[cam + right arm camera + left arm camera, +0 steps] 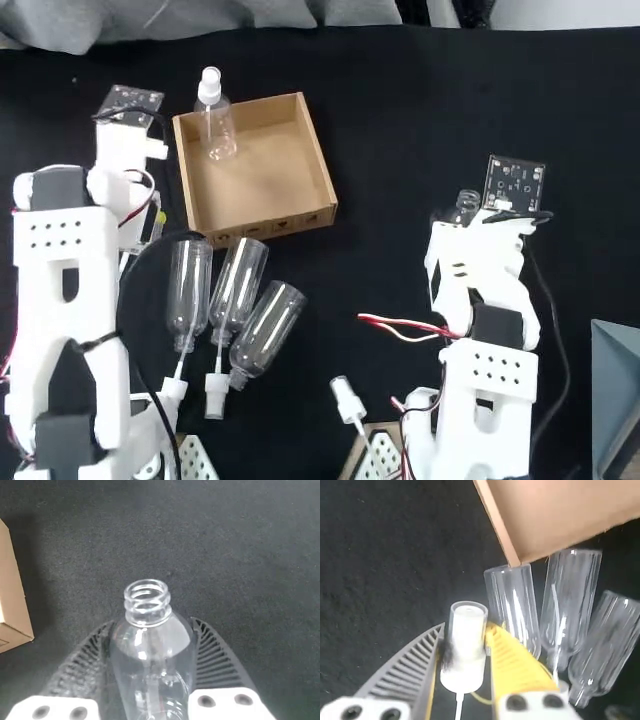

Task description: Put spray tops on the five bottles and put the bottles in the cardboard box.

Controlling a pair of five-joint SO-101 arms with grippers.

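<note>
Capping is judged in hand; a spray top (463,650) is clenched in the left gripper (465,628) by a corner of the cardboard box (322,165); an open bottle (147,611) is grasped by the right gripper (150,623) toward the table's (420,100) right edge; alignment is needed next.

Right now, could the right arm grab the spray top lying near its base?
Probably not yet: the right end effector is full, shut on an open bottle. The loose spray top lies uncovered on the table, though.
</note>
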